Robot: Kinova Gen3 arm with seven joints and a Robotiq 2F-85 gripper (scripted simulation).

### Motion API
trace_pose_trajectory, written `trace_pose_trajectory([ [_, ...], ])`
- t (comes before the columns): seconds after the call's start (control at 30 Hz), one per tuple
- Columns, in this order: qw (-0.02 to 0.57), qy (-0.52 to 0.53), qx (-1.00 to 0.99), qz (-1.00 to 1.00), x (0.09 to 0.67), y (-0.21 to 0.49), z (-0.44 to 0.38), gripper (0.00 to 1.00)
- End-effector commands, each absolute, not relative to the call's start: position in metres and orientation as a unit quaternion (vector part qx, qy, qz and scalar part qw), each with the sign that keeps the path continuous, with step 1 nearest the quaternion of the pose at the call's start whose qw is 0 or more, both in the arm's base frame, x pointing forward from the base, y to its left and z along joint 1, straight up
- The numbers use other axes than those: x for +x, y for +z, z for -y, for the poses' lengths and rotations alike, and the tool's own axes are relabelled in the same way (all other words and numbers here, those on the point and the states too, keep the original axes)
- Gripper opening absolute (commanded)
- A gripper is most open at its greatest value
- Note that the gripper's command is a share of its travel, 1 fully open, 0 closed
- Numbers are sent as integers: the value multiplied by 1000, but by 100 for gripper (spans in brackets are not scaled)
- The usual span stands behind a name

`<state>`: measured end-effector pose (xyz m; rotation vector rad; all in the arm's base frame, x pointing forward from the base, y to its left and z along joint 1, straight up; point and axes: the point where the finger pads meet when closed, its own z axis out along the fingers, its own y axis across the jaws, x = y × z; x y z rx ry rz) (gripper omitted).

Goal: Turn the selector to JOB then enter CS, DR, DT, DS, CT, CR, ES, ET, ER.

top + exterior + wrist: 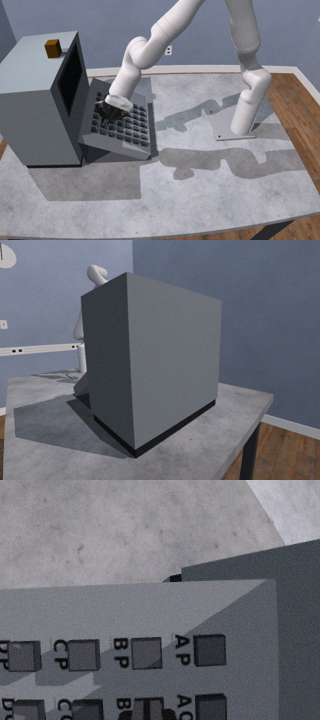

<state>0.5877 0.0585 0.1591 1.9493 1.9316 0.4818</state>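
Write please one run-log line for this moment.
gripper: shut, holding nothing | position: fingertips down on sloped keypad, in the key column labelled B | keys lit: none visible | box on machine: untouched

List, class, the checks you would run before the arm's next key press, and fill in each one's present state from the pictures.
1. Claw shut with nothing in it, fit for poking: ok.
2. Claw over the sloped keypad, near the big grey box: ok.
3. Fingertip on the key below BP: ok, though that key's label is cut off.
4. Any key lit: cannot tell; none of the keys in view glows.
5. Selector position: cannot tell; the brown block on the box shows no marking.
6. Back of the box free of obstacles: ok.
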Motion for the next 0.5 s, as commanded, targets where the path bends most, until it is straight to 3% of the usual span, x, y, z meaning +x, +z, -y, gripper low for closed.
trace_pose_trajectory([
  [0.0,177,171,688,-682,589,159,-59,10],
  [0.47,177,171,688,-682,590,156,-59,10],
])
